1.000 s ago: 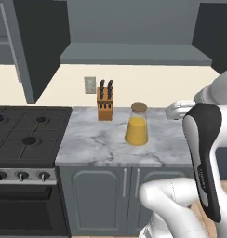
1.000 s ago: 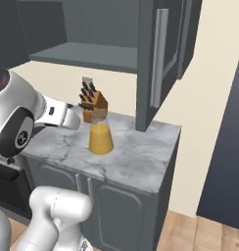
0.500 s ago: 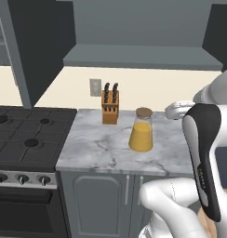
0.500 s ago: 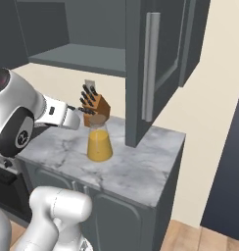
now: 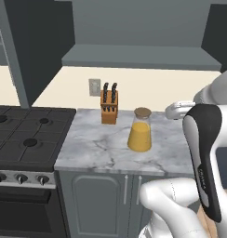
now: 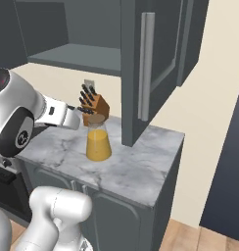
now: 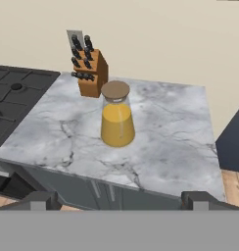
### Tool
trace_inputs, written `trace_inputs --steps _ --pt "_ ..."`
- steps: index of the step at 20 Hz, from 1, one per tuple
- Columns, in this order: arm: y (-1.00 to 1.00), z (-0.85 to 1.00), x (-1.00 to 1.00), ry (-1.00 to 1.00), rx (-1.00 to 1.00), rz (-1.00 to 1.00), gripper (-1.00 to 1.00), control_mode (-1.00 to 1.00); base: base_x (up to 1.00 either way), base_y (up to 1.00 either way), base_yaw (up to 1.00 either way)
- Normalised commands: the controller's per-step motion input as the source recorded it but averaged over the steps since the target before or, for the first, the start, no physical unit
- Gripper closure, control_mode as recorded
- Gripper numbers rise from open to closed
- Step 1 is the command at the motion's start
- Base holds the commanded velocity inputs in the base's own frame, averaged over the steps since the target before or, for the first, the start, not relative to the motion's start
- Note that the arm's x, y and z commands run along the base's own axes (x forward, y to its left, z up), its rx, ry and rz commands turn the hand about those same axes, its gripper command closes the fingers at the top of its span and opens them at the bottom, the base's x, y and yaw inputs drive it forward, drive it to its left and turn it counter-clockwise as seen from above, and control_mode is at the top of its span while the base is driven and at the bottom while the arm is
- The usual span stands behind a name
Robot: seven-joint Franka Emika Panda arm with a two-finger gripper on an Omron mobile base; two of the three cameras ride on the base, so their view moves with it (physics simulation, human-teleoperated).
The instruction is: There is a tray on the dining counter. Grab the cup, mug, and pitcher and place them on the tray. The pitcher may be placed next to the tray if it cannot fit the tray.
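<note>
At the far left a black stove [image 5: 27, 139] adjoins the marble tabletop [image 5: 101, 148] of a grey cabinet. On that tabletop, toward the back wall, a wooden knife block [image 5: 109, 107] stands upright below a wall outlet [image 5: 94, 86]. Just right of it and nearer the front, the pitcher [image 5: 140, 130] stands upright, apart from the block, orange liquid filling its lower half, brown lid on. In the hand view the gripper [image 7: 119, 200] hangs short of the front edge, its fingertips [image 7: 40, 198] spread wide, nothing between them.
</note>
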Motion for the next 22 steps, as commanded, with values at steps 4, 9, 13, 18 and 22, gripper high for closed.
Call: trace_inputs --steps 4,9,13,18,22 --pt "0.0 0.0 0.0 0.0 0.0 0.0 -1.0 1.0 0.0 0.0 0.0" --pt "0.0 0.0 0.0 0.0 0.0 0.0 -1.0 -1.0 0.0 0.0 0.0" --pt "0.0 -0.01 0.0 0.0 0.0 0.0 -1.0 -1.0 0.0 0.0 0.0" --pt "-0.07 -0.31 0.0 0.0 0.0 0.0 -1.0 -1.0 0.0 0.0 0.0" --pt "0.0 -0.54 0.0 0.0 0.0 0.0 -1.0 -1.0 0.0 0.0 0.0"
